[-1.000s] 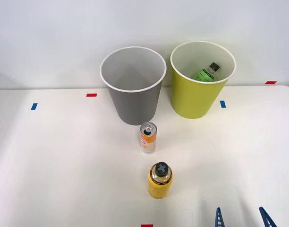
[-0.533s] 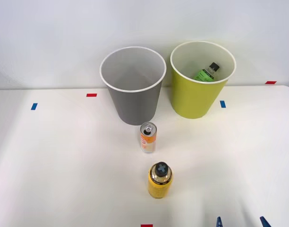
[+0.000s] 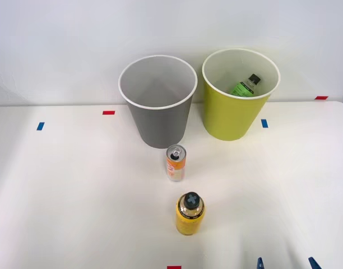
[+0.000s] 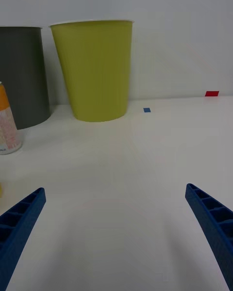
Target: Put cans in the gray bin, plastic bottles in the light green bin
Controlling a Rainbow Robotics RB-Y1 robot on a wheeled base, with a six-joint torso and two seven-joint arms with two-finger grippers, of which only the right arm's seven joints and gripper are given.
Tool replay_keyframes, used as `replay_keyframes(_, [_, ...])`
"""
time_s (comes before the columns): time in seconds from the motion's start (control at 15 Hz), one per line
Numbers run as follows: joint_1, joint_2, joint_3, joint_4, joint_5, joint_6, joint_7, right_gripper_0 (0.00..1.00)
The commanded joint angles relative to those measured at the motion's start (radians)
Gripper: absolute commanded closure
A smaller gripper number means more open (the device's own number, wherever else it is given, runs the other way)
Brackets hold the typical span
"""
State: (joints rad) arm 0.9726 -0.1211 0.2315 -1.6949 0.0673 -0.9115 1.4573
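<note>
An orange and white can [image 3: 176, 163] stands upright mid-table, just in front of the gray bin [image 3: 160, 126]. The light green bin [image 3: 230, 117] stands to the right of the gray one. Inside it lies a clear plastic bottle [image 3: 245, 86] with a green label and a dark cap. My right gripper [image 3: 286, 264] is at the front view's bottom edge, right of and nearer than the can, with only its blue tips showing. In the wrist view the gripper [image 4: 116, 233] is open and holds nothing. It faces the light green bin [image 4: 92, 70], with the gray bin [image 4: 22, 75] and the can [image 4: 7, 126] off to one side.
A yellow container [image 3: 189, 214] with a gold shoulder and dark cap stands in front of the can. Small red tape marks [image 3: 109, 112] and blue tape marks [image 3: 264, 123] dot the white table. A pale wall rises behind the bins.
My right gripper's blue fingertips have drawn back toward the bottom edge of the front view. The can, the yellow container and the bins have not moved.
</note>
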Motion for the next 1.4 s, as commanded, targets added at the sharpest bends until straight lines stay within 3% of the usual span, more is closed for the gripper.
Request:
replay_keyframes(0.07, [0.0,0.0,0.0,0.0,0.0,0.0,0.0,0.0])
replay_keyframes(1.4, [0.0,0.0,0.0,0.0,0.0,0.0,0.0,0.0])
